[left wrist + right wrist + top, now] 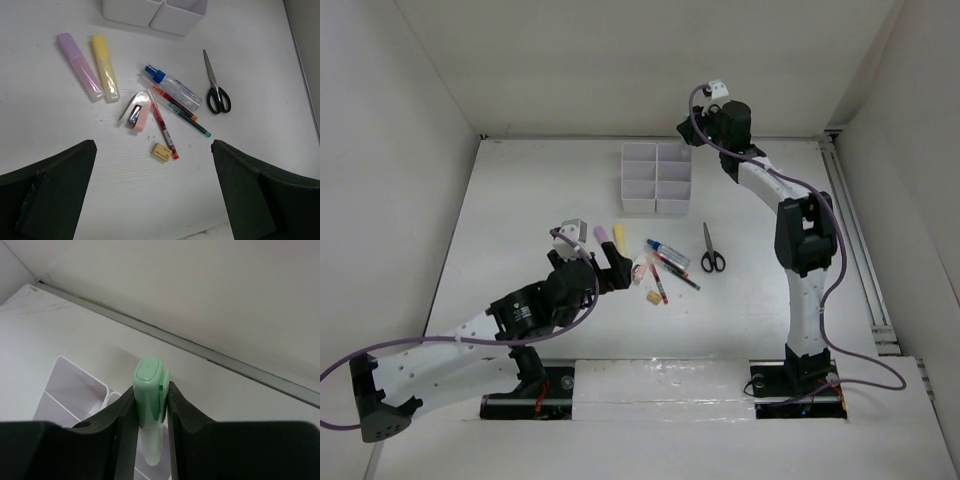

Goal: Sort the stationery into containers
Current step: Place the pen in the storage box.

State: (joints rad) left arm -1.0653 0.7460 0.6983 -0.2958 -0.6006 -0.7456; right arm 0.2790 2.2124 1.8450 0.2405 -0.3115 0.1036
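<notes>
Top view: the left tool [610, 268] is hovering wide open over the loose pile on the counter [520, 200], and the right arm [790, 220] is reaching over the organizer tray's [657, 178] far right corner.

Left wrist: the purple highlighter [79, 74], yellow highlighter [105, 75] and scissors [216, 87] are lying untouched just near of the tray.

Right wrist: the right tool [150, 395] is clamping the green highlighter [148, 377] upright by the tray's corner. If it's letting go off-center, I'm guessing the highlighter's clipping a wall and tipping out.

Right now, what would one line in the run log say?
right fingers: shut on green highlighter, by tray | left fingers: open, above pens
</notes>
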